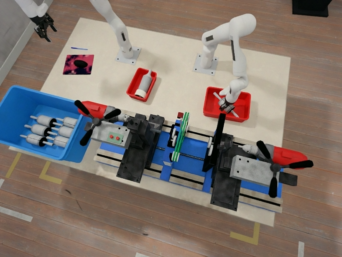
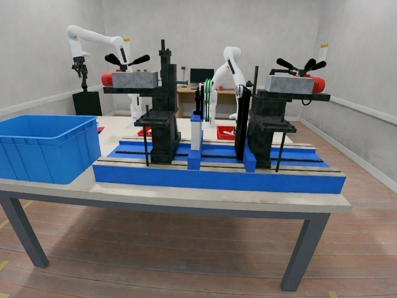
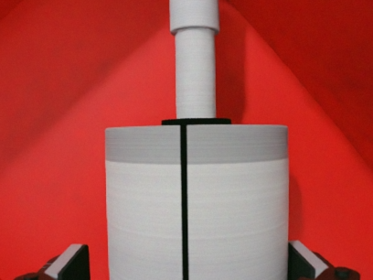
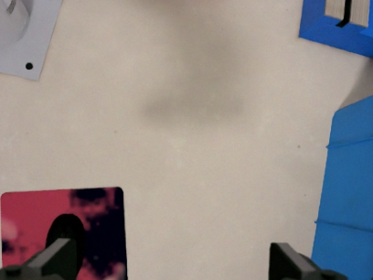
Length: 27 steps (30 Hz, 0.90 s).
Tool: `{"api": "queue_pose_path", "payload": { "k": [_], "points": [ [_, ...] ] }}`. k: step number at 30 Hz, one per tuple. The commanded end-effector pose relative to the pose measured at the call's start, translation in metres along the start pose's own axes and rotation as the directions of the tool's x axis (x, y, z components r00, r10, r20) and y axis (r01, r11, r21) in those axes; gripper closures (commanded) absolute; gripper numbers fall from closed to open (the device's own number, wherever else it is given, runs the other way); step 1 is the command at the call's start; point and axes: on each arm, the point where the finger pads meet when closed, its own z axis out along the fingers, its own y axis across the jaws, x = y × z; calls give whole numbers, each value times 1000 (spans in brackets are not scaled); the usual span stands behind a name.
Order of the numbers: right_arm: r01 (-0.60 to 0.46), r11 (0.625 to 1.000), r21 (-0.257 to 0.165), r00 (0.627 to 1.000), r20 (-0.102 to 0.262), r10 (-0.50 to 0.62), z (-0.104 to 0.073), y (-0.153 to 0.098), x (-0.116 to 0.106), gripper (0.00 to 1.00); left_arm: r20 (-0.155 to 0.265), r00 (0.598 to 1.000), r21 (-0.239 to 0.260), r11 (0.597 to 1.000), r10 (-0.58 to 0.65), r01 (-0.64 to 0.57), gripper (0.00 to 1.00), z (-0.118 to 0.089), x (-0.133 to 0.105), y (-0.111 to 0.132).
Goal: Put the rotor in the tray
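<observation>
On the far right of the table point(image 1: 171, 55) point(image 2: 205, 195) point(image 4: 197, 160), one rotor point(image 1: 234, 113) point(image 2: 228, 132) point(image 3: 197, 201) is shown lying slantwise inside a wide red tray point(image 1: 205, 102) point(image 2: 221, 134) point(image 3: 69, 69), off the balancing machine point(image 1: 193, 146) point(image 2: 218, 181) point(image 4: 315, 27). The rotor's thick white body is straddled by the left gripper point(image 1: 227, 106) point(image 3: 188, 263), whose fingers are spread fully open and grip nothing; one finger is seen close against the body, the other clearly apart. At far left, the right gripper point(image 1: 52, 35) point(image 2: 79, 71) point(image 4: 173, 263) is held high, wide open, with nothing grasped. A ribbed gray bottle-like object point(image 1: 145, 83) is held in a smaller red tray point(image 1: 131, 85) point(image 2: 140, 132), left of the wide one. Six more rotors point(image 1: 45, 120) are contained in the blue bin point(image 1: 35, 150) point(image 2: 48, 160) point(image 4: 347, 183) at left.
</observation>
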Motion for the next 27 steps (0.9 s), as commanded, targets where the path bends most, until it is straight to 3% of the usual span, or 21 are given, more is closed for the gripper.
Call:
{"api": "queue_pose_path", "payload": {
  "k": [1, 27],
  "points": [
    [0, 1000, -1, 1000, 2, 0, -1, 0, 0, 2, 2, 1000, 1, 1000, 0, 0, 2, -2, -1, 0],
    [0, 1000, -1, 1000, 2, 0, -1, 0, 0, 2, 2, 1000, 1, 1000, 0, 0, 2, -40, 0, 0]
  ]
}}
